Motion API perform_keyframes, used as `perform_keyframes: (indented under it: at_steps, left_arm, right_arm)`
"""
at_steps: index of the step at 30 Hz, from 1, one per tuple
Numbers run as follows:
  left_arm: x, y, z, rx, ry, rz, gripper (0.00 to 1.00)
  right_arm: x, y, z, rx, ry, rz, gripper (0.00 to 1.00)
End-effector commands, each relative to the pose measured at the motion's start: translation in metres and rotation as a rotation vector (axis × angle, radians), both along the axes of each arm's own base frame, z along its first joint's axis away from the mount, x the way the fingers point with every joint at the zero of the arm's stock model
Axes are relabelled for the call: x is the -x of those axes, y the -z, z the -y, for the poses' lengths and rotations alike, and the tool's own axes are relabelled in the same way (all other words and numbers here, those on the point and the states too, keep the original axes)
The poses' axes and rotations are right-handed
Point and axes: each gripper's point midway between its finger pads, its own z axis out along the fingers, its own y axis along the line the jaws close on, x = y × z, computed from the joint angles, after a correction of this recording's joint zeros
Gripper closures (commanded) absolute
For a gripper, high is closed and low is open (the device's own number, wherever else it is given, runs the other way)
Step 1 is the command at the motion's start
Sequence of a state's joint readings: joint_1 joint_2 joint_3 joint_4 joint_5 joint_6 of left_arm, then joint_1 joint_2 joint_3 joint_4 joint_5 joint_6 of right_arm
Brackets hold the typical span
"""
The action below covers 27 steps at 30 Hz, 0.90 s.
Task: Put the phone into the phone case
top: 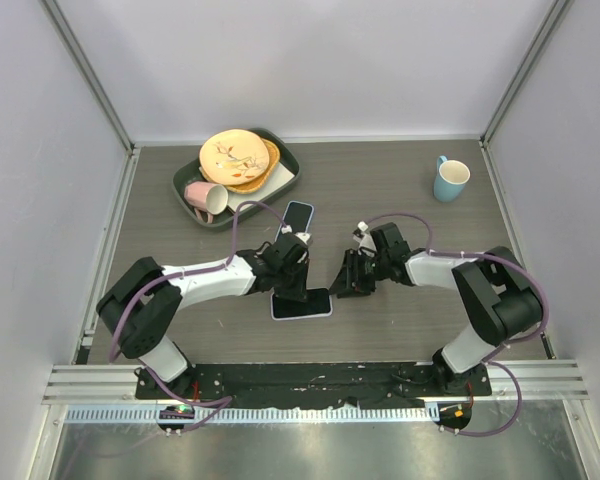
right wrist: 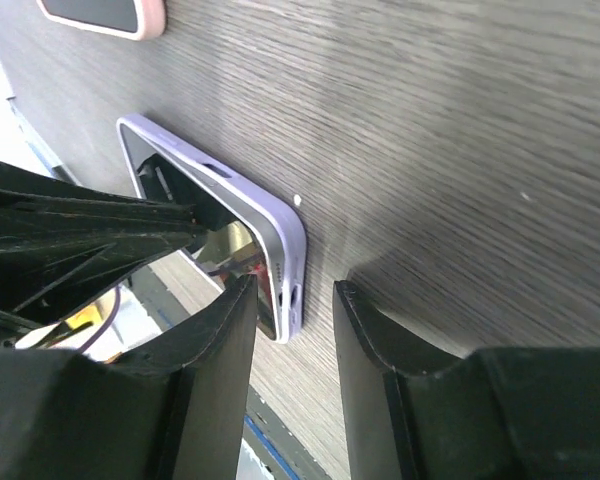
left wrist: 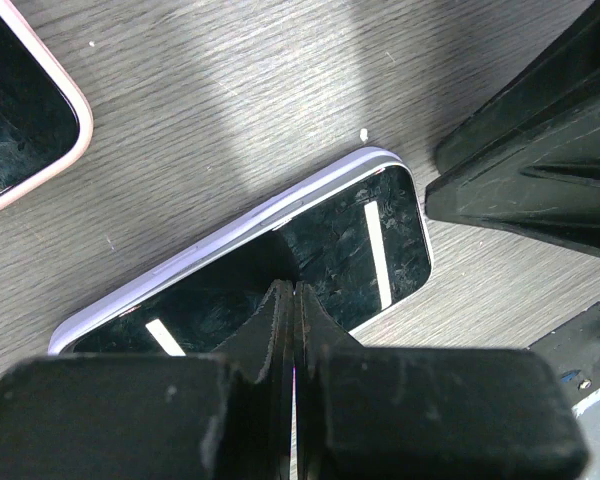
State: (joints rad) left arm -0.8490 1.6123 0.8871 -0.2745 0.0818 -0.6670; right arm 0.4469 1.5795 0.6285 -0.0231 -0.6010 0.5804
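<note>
Near the middle of the tabletop [top: 400, 330], we see from above the phone [top: 302, 305] lying flat between both hands. The left wrist view shows the left hand [left wrist: 293, 300] shut tight, tips down on the screen, and the lilac case [left wrist: 230, 228] wrapping the phone's edge. From the right wrist we see the right hand [right wrist: 293, 290] narrowly parted astride the case's corner. A second phone [top: 297, 216] lies just behind, while a tray [top: 180, 185] and mug [top: 450, 180] sit farther back across open tabletop.

Grey wood-grain table [top: 400, 320] — lavender-cased phone [top: 310, 305], pink-edged phone [top: 298, 214], tray [top: 180, 186], blue mug [top: 450, 180]
</note>
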Motion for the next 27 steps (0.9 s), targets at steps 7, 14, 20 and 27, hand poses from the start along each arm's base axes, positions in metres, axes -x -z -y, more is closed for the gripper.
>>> perform_keyframes:
  at_steps: [7, 14, 20, 27]
  left_arm:
    - [0.010, 0.030, -0.028, -0.155, 0.009, -0.046, 1.00]
    - [0.008, 0.029, -0.030, -0.180, 0.018, -0.041, 1.00]
    - [0.002, 0.024, -0.024, -0.180, 0.027, -0.030, 1.00]
    - [-0.003, 0.022, -0.019, -0.177, 0.030, -0.025, 1.00]
  right_arm:
    - [-0.003, 0.027, -0.004, 0.002, -0.019, -0.063, 0.66]
    - [-0.002, 0.067, 0.026, 0.245, -0.001, -0.127, 0.75]
    - [0.003, 0.092, 0.051, 0.444, -0.024, -0.173, 0.79]
    - [0.010, 0.112, 0.057, 0.539, -0.040, -0.199, 0.90]
